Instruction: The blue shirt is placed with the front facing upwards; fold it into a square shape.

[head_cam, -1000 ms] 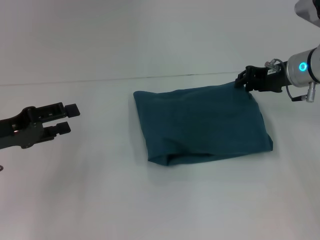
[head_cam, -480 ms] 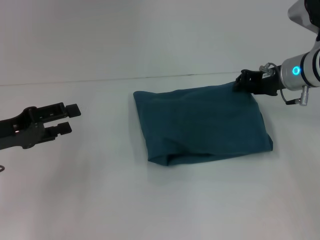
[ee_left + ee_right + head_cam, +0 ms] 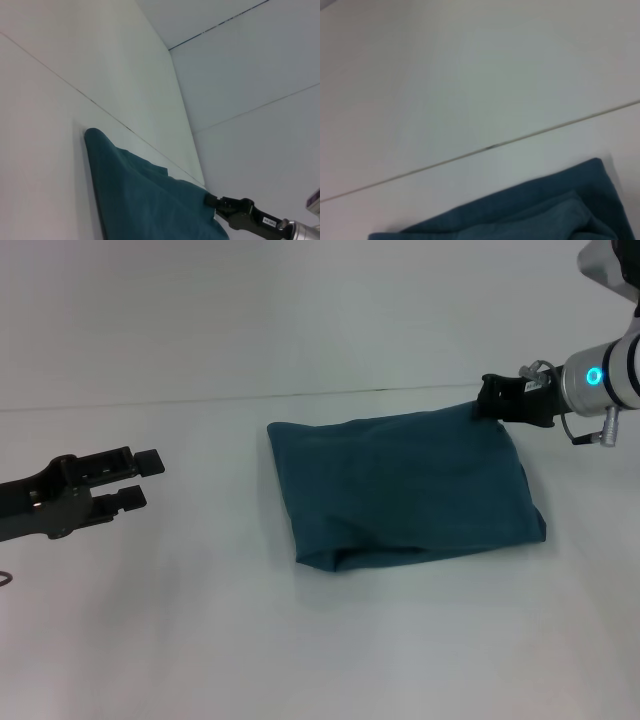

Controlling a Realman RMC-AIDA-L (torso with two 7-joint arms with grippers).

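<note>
blue shirt (image 3: 405, 488): folded into a near-square, laid mid-bench (image 3: 200, 640).
handling: judged soft, light, limp; best taken at corners or edges.
right pincer (image 3: 488, 400): at far right corner; nearly shut.
left pincer (image 3: 140, 480): apart, idle, well clear.

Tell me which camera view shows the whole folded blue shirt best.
The head view: the blue shirt lies there as a full folded rectangle on the table, all edges visible. The left wrist view shows only a slanted strip of it; the right wrist view only its far edge.
</note>
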